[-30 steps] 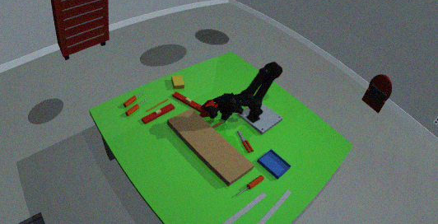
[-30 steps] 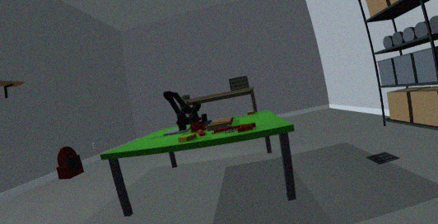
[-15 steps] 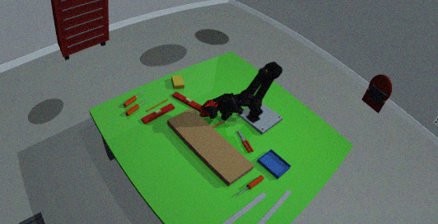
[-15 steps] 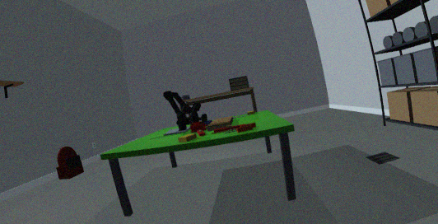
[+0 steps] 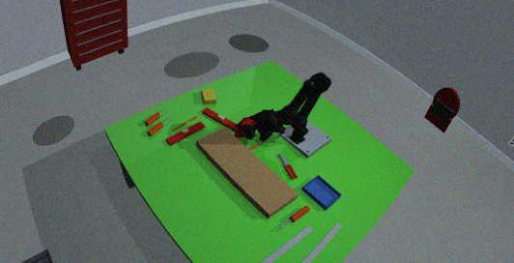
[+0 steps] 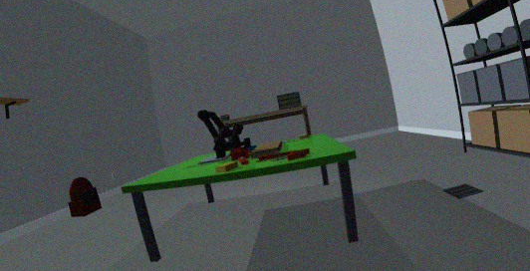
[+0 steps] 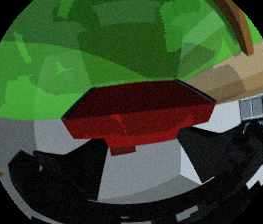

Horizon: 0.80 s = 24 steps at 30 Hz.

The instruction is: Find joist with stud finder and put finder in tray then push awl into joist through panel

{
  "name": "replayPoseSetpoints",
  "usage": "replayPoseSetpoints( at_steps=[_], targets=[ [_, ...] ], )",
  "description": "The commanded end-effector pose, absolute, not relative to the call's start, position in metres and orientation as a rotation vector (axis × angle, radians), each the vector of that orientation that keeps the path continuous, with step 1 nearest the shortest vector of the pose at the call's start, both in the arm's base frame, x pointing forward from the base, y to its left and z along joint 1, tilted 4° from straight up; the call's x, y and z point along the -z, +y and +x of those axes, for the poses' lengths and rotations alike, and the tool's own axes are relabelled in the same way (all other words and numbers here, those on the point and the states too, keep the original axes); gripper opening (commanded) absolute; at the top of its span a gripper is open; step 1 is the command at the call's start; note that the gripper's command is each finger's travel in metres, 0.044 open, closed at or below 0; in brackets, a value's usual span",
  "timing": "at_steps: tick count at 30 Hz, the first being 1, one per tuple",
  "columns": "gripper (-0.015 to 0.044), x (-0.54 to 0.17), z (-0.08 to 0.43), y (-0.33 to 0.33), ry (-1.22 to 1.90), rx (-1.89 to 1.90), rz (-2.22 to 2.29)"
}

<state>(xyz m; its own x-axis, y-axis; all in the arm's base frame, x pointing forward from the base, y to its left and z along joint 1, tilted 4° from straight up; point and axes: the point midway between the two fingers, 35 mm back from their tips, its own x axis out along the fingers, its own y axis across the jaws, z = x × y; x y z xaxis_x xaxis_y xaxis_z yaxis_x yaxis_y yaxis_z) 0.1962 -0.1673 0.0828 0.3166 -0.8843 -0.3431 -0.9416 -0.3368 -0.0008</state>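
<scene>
The red stud finder (image 5: 246, 121) (image 6: 239, 153) (image 7: 142, 111) sits between the fingers of my gripper (image 5: 244, 129) (image 7: 140, 129), which is shut on it. Both fingers bear on its sides in the wrist view. The gripper is low at the far end of the brown floor panel (image 5: 244, 174) (image 7: 262, 75); whether the stud finder touches the panel is unclear. The blue tray (image 5: 321, 192) is empty. An orange-handled tool with a thin shaft, apparently the awl (image 5: 299, 213), lies between the tray and the panel's near end. No hole shows in the panel.
Red-handled pliers (image 5: 291, 168) lie beside the panel. A red level (image 5: 218, 118) lies close to the gripper, another level (image 5: 185, 133) farther left. Two orange-handled tools (image 5: 153, 118) (image 5: 156, 129) and a yellow block (image 5: 209, 97) lie at the far left. Two grey strips (image 5: 290, 245) (image 5: 324, 242) lie in front.
</scene>
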Motion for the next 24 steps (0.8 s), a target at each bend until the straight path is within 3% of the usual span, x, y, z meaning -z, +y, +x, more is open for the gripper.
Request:
replayPoseSetpoints(
  at_steps=[1,24],
  targets=[
    [0.0378,-0.0817,0.1965,-0.1675,1.674,-0.418,-2.379],
    [0.0378,-0.0767,0.1953,-0.1625,1.676,-0.42,-2.379]
  ],
)
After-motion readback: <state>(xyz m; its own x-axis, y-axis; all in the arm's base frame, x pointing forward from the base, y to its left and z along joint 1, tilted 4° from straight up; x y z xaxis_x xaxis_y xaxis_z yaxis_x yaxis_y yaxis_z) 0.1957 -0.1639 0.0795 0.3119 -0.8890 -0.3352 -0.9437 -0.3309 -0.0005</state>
